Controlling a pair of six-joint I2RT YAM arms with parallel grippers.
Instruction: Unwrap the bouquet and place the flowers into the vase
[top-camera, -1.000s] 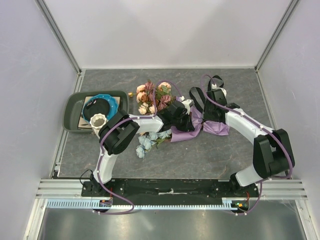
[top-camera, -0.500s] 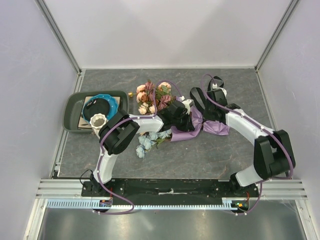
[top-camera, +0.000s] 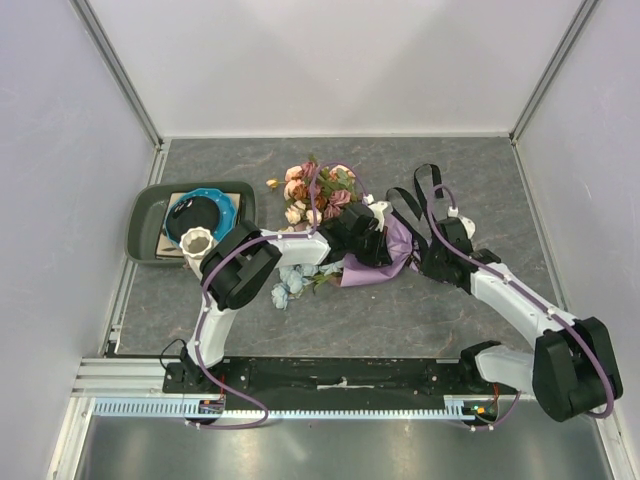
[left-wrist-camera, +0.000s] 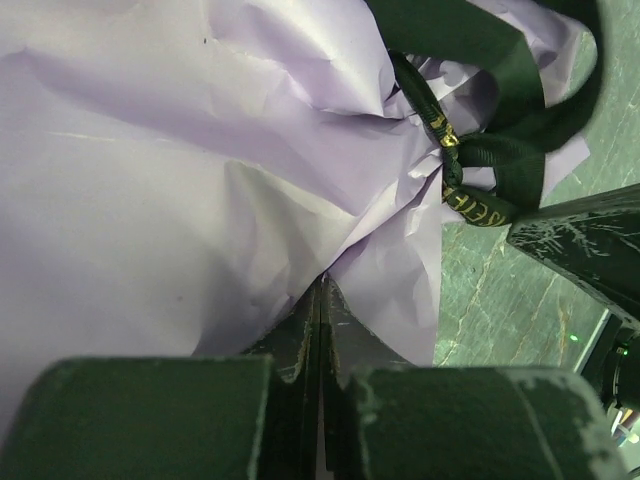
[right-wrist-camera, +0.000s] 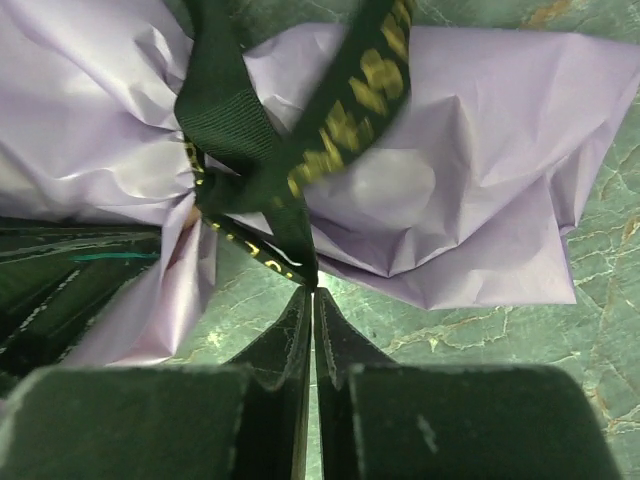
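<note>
Pinching the bouquet (top-camera: 365, 270) from both sides at mid-table, the arms face a tug that could misfire; the black ribbon (right-wrist-camera: 225, 110) may slip free, since the right gripper (right-wrist-camera: 308, 295) catches only a bend of it near the knot; the knot may cinch instead of loosening; the thin purple paper (left-wrist-camera: 150, 180) may tear or drag the roses (top-camera: 320, 195) along. Right jaws are closed tight on the ribbon bend; the left gripper (left-wrist-camera: 322, 285) is clamped flat on a paper fold; the white ribbed vase (top-camera: 197, 242) waits well apart, far left.
</note>
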